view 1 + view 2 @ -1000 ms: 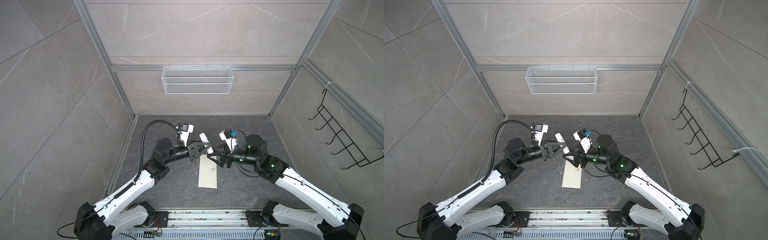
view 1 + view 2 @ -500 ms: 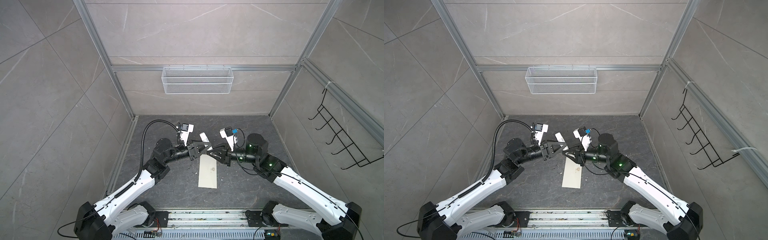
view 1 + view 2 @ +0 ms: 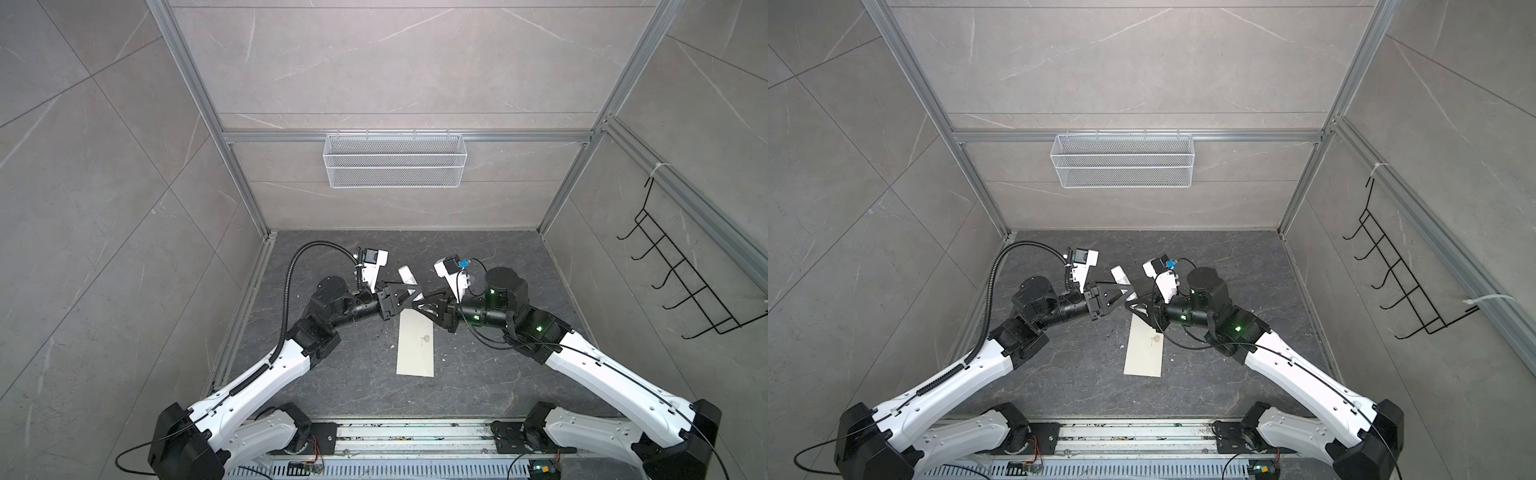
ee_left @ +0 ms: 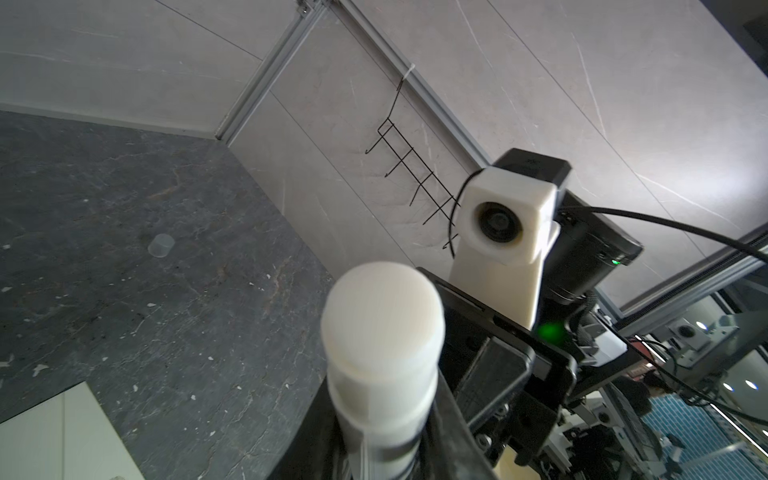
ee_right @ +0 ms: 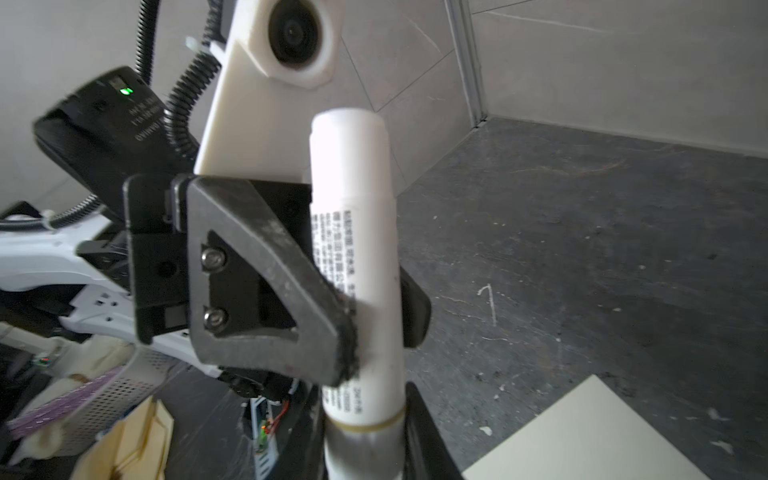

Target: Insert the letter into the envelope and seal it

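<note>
Dark stone-look bench [image 3: 498, 270]: the long cream-white paper envelope [image 3: 415, 357] lies flat, lower middle in both top views, with nothing pinning it. I can't see the tan letter. My left hand [image 5: 380, 320] clamps the white plastic glue-stick tube [image 5: 353, 187] mid-body, and my right hand [image 5: 365, 449] pinches its lower end. If I twist unevenly, I reckon it slips, drops and smears the envelope. The small clear cap [image 4: 160, 245] lies loose on the bench and could roll.

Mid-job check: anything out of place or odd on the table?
A small clear cap lies loose on the table, apart from the held glue stick. Pale flecks are scattered around the envelope, which lies flat, slightly skewed.
</note>
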`<action>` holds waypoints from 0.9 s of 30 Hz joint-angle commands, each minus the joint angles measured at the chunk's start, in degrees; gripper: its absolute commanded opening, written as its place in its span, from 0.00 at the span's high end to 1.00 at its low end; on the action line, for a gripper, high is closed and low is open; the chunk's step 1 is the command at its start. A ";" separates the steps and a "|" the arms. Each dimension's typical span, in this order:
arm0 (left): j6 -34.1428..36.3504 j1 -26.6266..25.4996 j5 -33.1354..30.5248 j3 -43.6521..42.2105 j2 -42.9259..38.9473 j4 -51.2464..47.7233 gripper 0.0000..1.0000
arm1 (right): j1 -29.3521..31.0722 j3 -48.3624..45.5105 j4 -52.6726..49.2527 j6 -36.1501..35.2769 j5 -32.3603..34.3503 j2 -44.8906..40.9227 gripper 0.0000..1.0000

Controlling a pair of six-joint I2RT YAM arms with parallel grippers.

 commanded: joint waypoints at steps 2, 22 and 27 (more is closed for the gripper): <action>4.15 0.20 -2.88 1.69 0.51 -4.44 1.00 | 7.88 5.75 -6.72 -9.21 36.90 1.43 1.00; 4.81 0.23 -4.72 2.13 0.90 -5.86 1.00 | 27.69 8.81 1.73 -29.58 74.48 13.17 0.72; 3.72 0.19 -4.30 2.22 -0.23 -4.23 1.00 | 18.83 5.93 -6.87 -16.89 45.62 2.64 0.17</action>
